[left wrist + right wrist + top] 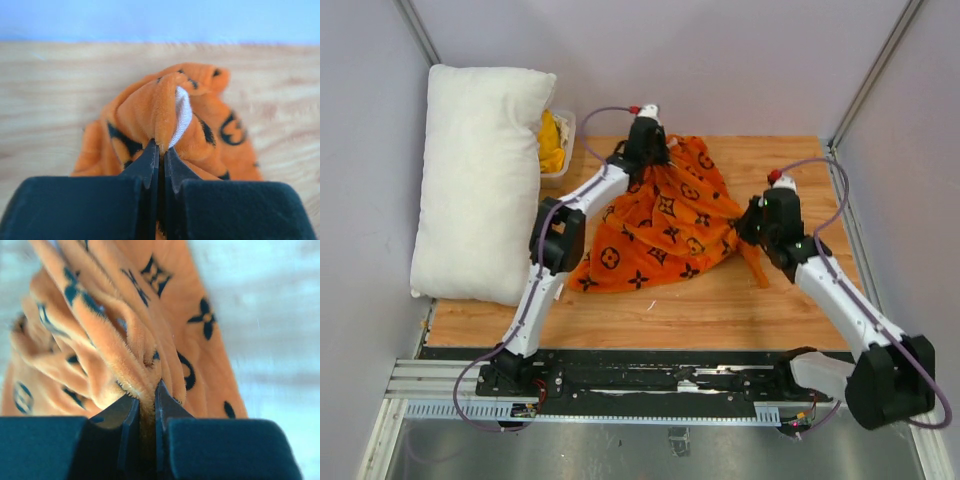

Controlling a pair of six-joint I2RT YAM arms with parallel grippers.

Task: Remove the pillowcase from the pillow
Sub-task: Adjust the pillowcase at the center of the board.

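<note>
Pillowcase (pixel 665 225), orange plush printed with black flower and circle monogram motifs, heaped in soft folds on the wooden surface (pixel 720 300), from the middle toward the far side. Entirely off the pillow, pulled into a rough tent between two pinch points, one at the far top corner and one at the right edge. White lining (pixel 182 112) peeking out of one fold in the left wrist view. Fuzzy nap plain in the right wrist view, pleats bunched tight.

Left end effector (pixel 160 150) closed to a sliver on a raised fold of the pillowcase at its far end, fabric clamped between the tips. Right end effector (pixel 147 400) likewise nipped onto a gathered bundle of folds at the right edge, the narrow gap filled with cloth.

Pillow (pixel 480 180), plump and plain white, lying lengthwise along the left side, overhanging the surface's left edge, apart from the pillowcase. Left arm (pixel 560 235) slanting between the two, elbow just beside the pillow. At the pillow's far right corner, a clear bin (pixel 567 150) holding a plain yellow cloth (pixel 551 140). Pale walls (pixel 620 60) on three sides; metal rail (pixel 620 385) along the near edge.
</note>
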